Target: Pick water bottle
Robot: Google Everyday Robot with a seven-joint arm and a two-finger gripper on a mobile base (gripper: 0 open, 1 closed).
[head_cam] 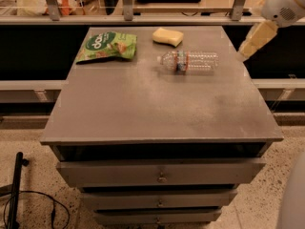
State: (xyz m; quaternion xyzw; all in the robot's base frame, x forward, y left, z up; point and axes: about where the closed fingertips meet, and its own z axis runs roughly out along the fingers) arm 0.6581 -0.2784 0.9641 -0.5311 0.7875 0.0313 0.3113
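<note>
The water bottle is clear ribbed plastic with a red-and-blue label band. It lies on its side on the far right part of the grey cabinet top, cap end pointing left. My gripper hangs off the white arm at the upper right. It sits just beyond the cabinet's right edge, to the right of the bottle and apart from it, and holds nothing that I can see.
A green snack bag lies at the far left of the top. A yellow sponge lies behind the bottle. Drawers face me below. A rail and shelf run behind the cabinet. A black stand and cable are on the floor at the left.
</note>
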